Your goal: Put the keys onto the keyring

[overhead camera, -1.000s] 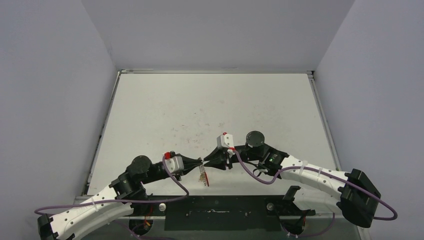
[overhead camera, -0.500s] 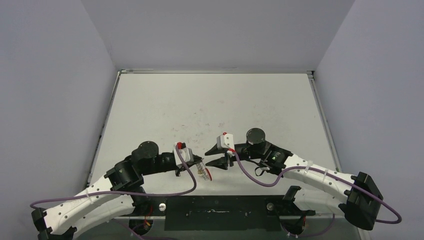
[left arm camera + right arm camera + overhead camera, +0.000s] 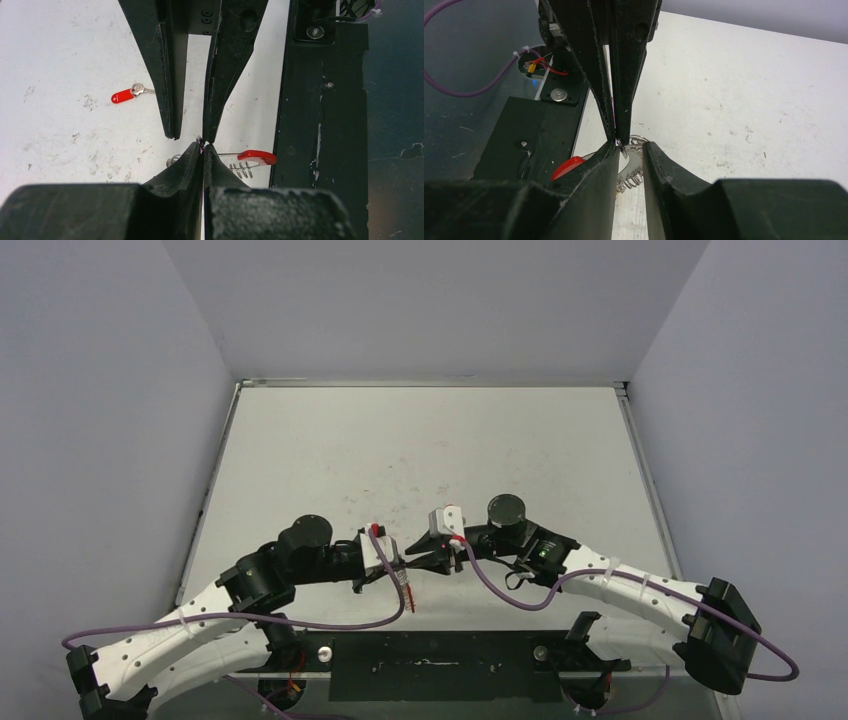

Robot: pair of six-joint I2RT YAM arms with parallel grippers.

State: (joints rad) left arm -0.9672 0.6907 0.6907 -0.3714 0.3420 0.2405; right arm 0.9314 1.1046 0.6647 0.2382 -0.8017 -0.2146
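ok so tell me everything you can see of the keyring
The keyring is a loop of silvery wire, partly wound in spring-like coils, with a red sleeve on one stretch. It sits by the near edge of the table, its wire pinched in the shut fingers of the left gripper. No key shows on it; table contact is unclear.
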